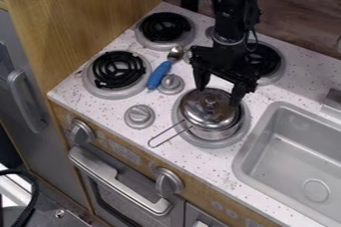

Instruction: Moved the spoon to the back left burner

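1. Black claw (218, 94) just right of centre, pointing down, and its two fingers are spread wide apart, over the shiny lid (208, 110)! Whether the tips touch that lid, I cannot tell.
2. Straight up from there we have the arm (233, 14), also black, coming in from the top edge.
3. Under the lid sits the metal pot (218, 133), resting on the lower right burner (205, 143), its wire handle (168, 135) poking out to the lower left.
4. And there's the spoon (158, 74), left of the claw and well apart from it! It lies flat on the speckled counter (103, 107), blue handle toward the bottom of the frame, silver bowl toward the top, between the left burner (116, 73) and a grey knob (171, 83).
5. Up beyond the spoon, the upper left burner (165, 28) shows its black coil; behind the claw, the upper right burner (274, 66) is partly hidden.
6. Below the spoon, a second knob (140, 116) stands on the counter.
7. Out right, the grey sink (279, 146) with its round drain (316, 190); down at lower left, the oven handle (110, 173) runs at a slant between two front knobs.
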Controlling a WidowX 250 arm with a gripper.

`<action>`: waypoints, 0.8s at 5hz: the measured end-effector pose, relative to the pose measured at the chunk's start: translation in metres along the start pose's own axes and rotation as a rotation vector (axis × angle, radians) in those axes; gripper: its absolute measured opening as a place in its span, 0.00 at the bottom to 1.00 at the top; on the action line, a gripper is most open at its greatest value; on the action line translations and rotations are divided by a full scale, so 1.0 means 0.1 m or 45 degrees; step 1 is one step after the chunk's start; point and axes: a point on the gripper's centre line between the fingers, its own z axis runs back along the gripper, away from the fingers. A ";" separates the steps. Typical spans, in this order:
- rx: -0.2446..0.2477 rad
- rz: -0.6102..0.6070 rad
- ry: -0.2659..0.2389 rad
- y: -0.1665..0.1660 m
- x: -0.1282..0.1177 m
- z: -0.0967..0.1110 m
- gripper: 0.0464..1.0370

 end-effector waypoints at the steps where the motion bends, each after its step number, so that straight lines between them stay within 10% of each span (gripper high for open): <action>1: 0.003 -0.003 0.053 0.00 -0.08 -0.12 0.96; 4: 0.062 0.218 0.035 0.83 0.41 -0.06 0.96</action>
